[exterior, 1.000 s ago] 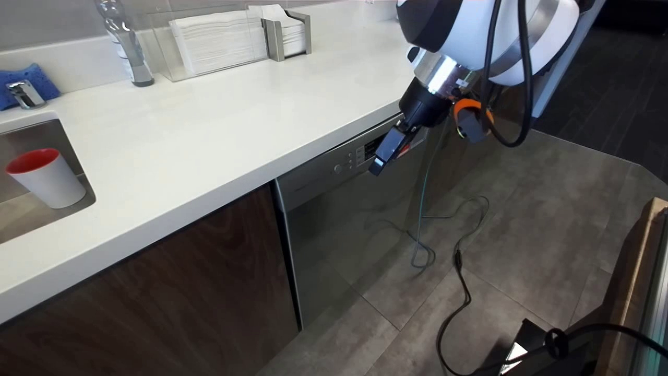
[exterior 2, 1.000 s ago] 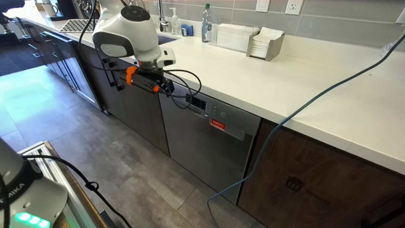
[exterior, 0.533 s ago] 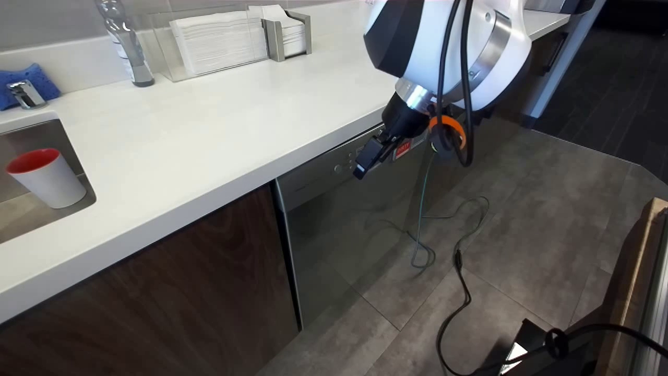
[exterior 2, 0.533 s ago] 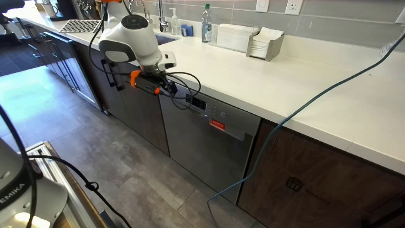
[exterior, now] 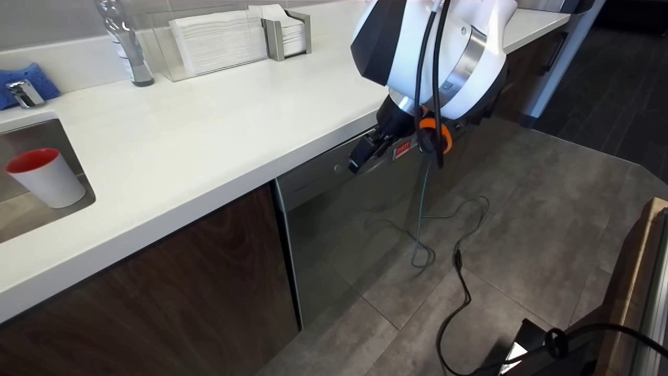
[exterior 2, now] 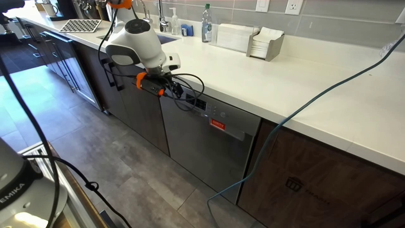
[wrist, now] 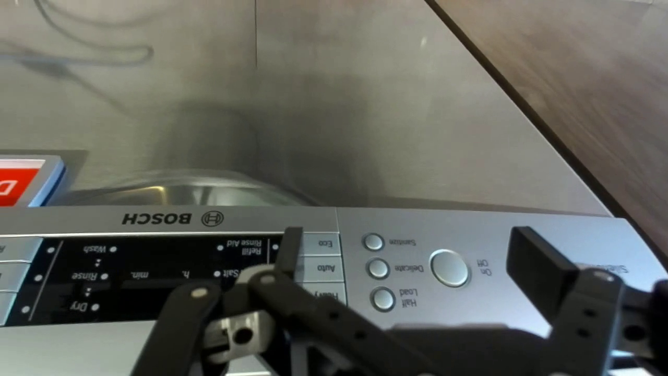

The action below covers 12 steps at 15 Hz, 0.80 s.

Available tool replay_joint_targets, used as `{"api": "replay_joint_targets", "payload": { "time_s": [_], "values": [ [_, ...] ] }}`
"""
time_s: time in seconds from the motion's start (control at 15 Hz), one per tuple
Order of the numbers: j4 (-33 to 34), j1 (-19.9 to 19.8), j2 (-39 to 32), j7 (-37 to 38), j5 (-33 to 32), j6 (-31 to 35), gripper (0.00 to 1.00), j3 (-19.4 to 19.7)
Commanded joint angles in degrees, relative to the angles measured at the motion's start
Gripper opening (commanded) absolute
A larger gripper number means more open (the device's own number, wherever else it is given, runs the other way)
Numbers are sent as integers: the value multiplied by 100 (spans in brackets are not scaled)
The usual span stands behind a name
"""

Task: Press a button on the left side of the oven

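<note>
Near the oven's (exterior 2: 202,148) red sign (exterior 2: 218,124), black cable (exterior 2: 203,88) loops beside the hand (wrist: 408,256).

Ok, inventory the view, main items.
Counter: 1, white, along wall
Dishwasher (task's oven): 1, grey, under counter
Round buttons: 4+, silver, control strip
DIRTY sign: 1, red, dishwasher front
Sink: 1, grey, in counter
Cup: 1, white, red inside, in sink
Bottle: 1, clear, counter
Soap dispenser: 1, clear, by sink
Sponge: 1, blue, by sink
Paper stacks: 2, white, counter
Cabinets: several, brown, under counter
Cables: several, black and teal, floor
Arm: 1, mostly white, by counter
Gripper: 1, black, facing control strip
</note>
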<state>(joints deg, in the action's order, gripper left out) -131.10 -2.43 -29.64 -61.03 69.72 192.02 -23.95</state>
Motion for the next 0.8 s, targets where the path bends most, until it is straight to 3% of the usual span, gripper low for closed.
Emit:
{"api": "replay_joint_targets", "payload": {
  "time_s": [0.0, 0.07, 0.13, 0.73],
  "values": [
    [87, -257, -228, 40, -26, 216, 100, -209],
    [101, -296, -279, 32, -42, 209, 100, -220],
    [113, -327, -328, 28, -54, 230, 77, -238],
    [321, -771, -705, 62, -202, 427, 16, -679]
  ]
}}
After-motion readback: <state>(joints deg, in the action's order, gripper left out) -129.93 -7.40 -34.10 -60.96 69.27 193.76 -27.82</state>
